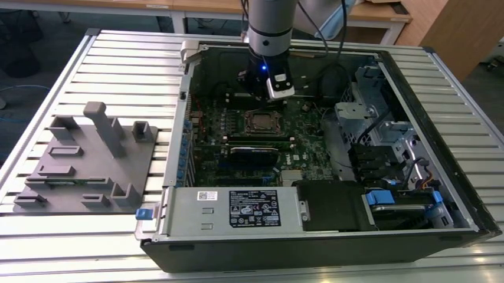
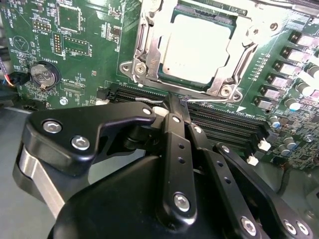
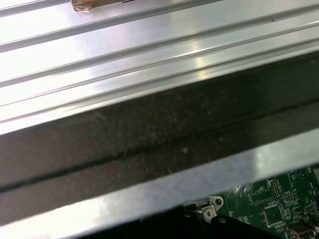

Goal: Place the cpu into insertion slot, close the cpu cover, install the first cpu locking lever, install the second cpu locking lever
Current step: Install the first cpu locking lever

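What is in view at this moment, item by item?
cpu: one, silver-grey, mid-board, framed by the cover.
cover: one, silvery, down around the cpu.
board: one, green, inside the case.
memory slots: several, black, beside the cpu.
case: one, black, open, on the table.
fixture: one, grey, on the table, the exterior view's left.
table: one, silvery, slatted.
arm: one, grey, above the board.
gripper: one, black, shut, over the memory slots.

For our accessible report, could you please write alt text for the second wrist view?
The cpu sits in the insertion slot, framed by the silvery cpu cover, on a green circuit board. The black gripper, shut, points toward it.
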You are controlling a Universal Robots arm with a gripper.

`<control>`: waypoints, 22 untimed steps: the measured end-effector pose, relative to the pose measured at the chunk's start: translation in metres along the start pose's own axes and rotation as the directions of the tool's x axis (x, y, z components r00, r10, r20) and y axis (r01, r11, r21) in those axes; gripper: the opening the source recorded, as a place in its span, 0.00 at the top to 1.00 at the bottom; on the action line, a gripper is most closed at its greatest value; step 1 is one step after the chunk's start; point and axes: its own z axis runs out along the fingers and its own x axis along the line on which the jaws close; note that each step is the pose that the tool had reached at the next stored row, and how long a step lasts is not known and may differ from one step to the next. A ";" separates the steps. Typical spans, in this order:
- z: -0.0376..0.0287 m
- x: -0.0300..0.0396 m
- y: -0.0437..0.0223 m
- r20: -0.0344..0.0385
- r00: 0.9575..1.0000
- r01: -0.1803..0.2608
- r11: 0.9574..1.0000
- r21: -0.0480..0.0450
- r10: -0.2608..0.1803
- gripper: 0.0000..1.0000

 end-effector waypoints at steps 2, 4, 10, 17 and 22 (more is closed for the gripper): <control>0.0002 0.0001 0.0001 0.000 1.000 0.000 1.000 0.001 0.000 0.90; 0.0006 0.0001 0.0002 0.000 1.000 0.000 1.000 0.001 0.000 0.90; 0.0020 0.0004 0.0006 0.001 1.000 0.000 1.000 0.003 0.000 0.90; 0.0039 0.0005 0.0013 0.002 1.000 0.001 1.000 0.007 -0.001 0.90; 0.0048 0.0007 0.0023 0.003 1.000 0.001 1.000 0.011 -0.001 0.90</control>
